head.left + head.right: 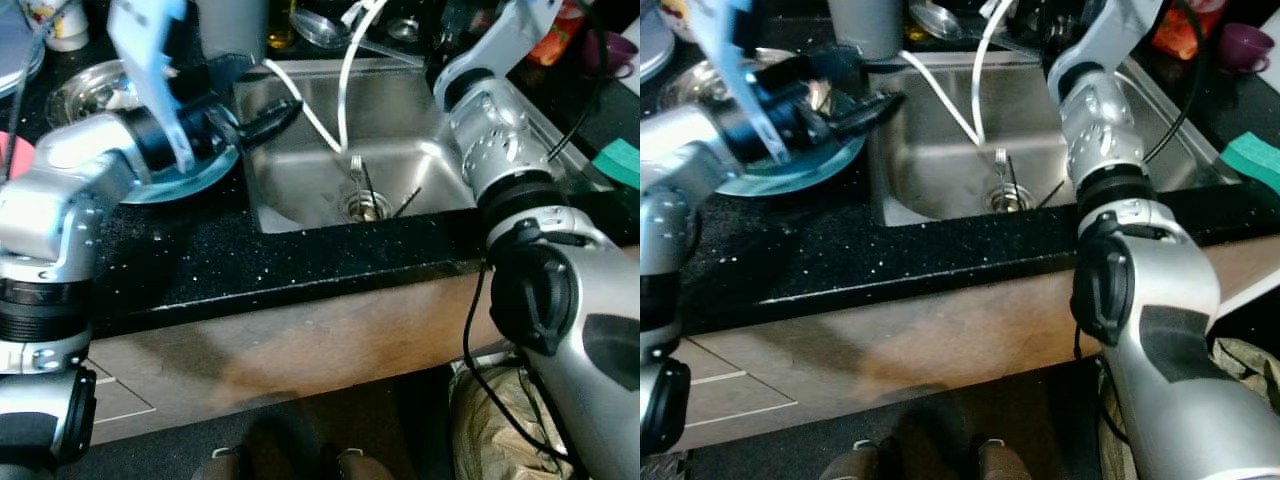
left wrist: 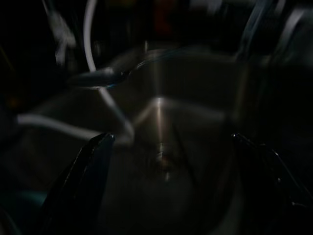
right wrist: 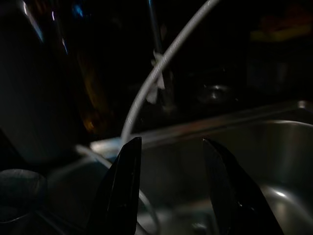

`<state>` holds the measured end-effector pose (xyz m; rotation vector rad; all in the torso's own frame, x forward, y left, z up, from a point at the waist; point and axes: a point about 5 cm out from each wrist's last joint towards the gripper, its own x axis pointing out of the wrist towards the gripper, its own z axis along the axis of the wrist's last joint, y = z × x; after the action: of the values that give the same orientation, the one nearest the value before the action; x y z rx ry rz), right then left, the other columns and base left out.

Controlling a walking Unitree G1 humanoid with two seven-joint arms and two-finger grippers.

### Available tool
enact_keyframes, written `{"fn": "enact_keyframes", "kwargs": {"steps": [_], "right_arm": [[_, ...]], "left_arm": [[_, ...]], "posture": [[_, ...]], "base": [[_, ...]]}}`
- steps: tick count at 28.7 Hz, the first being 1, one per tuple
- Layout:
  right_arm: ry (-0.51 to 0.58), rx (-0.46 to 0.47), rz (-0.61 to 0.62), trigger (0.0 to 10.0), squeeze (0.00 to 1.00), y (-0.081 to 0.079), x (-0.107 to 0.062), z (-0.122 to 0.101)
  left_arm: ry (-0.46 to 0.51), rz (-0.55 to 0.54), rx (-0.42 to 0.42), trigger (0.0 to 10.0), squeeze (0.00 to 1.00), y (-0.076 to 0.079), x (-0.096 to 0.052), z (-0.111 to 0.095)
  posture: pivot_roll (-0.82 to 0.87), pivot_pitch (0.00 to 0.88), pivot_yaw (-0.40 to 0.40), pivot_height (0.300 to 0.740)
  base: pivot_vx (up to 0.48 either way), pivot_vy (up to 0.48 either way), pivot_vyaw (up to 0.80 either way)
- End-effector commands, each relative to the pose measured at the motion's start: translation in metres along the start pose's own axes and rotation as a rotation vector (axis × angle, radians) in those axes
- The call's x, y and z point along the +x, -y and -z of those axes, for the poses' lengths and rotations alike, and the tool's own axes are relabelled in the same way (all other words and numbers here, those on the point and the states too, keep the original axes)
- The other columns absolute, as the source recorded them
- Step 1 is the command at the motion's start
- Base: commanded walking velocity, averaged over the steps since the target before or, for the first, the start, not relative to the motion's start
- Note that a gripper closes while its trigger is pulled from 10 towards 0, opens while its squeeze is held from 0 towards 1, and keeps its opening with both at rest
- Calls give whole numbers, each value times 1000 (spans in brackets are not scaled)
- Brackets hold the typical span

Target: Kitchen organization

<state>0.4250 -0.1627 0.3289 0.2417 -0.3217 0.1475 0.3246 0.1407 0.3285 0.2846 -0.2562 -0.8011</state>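
Fork (image 1: pixel 356 172) stands in the sink (image 1: pixel 300 180) drain, left hand (image 2: pixel 171 147) spread wide, right hand (image 3: pixel 171 147) parted, both empty

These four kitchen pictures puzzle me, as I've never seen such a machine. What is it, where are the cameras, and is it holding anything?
It is a humanoid robot with two silver arms, standing at a black countertop. The two bright pictures come from cameras in its head, looking down. The two dark ones come from a camera on each wrist, looking along that arm's black fingers.

Set in the counter is a steel sink with a fork resting at the drain. White hoses hang into it. A blue plate lies to the left.

The left pincer reaches over the sink's left edge, open and empty. The right pincer, held at the back of the sink, is also open and empty.
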Motion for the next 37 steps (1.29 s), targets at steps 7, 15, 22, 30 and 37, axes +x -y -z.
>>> {"fn": "enact_keyframes", "kwargs": {"steps": [7,15,22,30,37], "right_arm": [[-28,-168,-23,118,0,-1,-7,17],[-89,-334,-53,2549,0,-6,-15,43],[-135,-405,-96,8784,0,-17,-21,63],[-141,-377,-87,10000,0,-21,-23,69],[-123,-340,-47,10000,675,-19,-23,65]], "left_arm": [[-152,-66,58,10000,0,1,2,24],[-179,-119,32,10000,0,-2,-1,32],[-140,-74,-14,10000,0,5,-1,31],[-91,-14,-55,10000,0,13,1,27],[-79,20,-62,10000,0,15,2,25]], "posture": [[53,156,-59,740],[60,152,-63,740],[63,149,-65,740],[63,146,-63,740],[67,147,-49,740]], "base": [[0,0,0],[0,0,0],[0,0,0],[0,0,0],[0,0,0]]}}
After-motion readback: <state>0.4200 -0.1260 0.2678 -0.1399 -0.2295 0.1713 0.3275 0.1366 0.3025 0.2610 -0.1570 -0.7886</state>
